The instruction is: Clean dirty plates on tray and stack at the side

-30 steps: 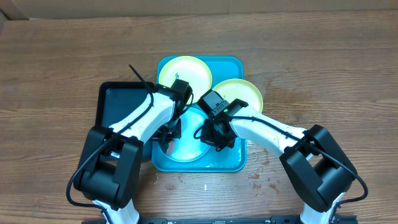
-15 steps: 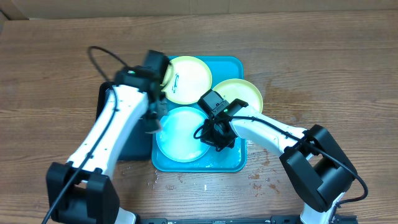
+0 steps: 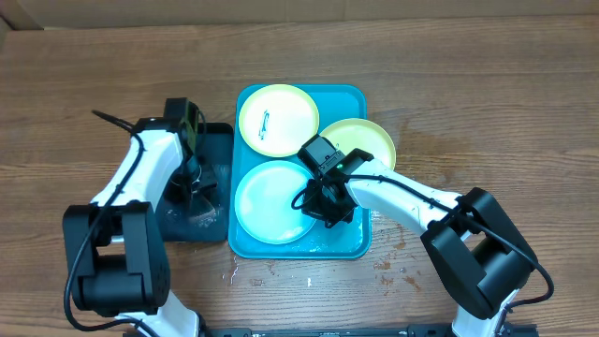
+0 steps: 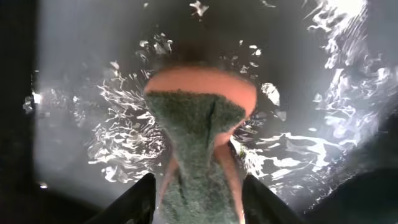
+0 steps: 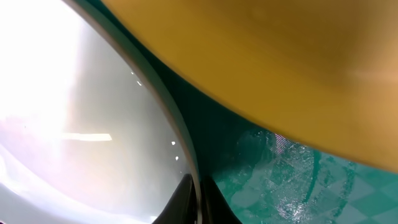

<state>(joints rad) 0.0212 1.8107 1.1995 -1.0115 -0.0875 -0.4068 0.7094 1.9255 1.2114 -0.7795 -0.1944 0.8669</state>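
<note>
Overhead, we see the light blue plate (image 3: 267, 204) in the near half of the turquoise tray (image 3: 348, 245), the right hand (image 3: 323, 201) clenched on its rim at 3 o'clock. At 9 o'clock, the left hand (image 4: 198, 194) releases a sponge (image 4: 199, 121) over the black tray (image 3: 217, 140). Yellow-green plates (image 3: 278, 117) lie farther back.

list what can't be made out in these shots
- Overhead: left gripper and sponge, hidden under the arm over the black tray.
- Overhead: how the right gripper meets the blue plate, covered by its wrist.
- Overhead: mark on the back yellow plate, too small to identify.
- Right wrist: nearby yellow plate, blurred and cut off by the top edge.
</note>
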